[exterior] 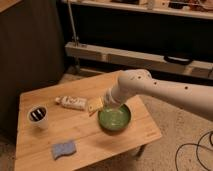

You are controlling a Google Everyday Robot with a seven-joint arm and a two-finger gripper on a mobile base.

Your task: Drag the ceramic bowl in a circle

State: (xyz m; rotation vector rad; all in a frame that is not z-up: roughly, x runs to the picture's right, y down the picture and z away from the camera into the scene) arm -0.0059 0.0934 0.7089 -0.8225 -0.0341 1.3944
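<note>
The ceramic bowl (114, 118) is round, shallow and glossy green. It sits on the wooden table (35, 160), right of the middle. My gripper (106, 101) reaches in from the right on a white arm and shows at the bowl's upper-left rim, but high above the table. It is open and neither touches nor holds the rim. A small yellow-brown piece (94, 106) shows just left of the gripper's end.
A white bottle (73, 103) lies on its side left of the bowl. A small white cup with dark contents (38, 116) stands at the left. A blue sponge (64, 149) lies near the front edge. A low shelf (145, 57) runs behind the table.
</note>
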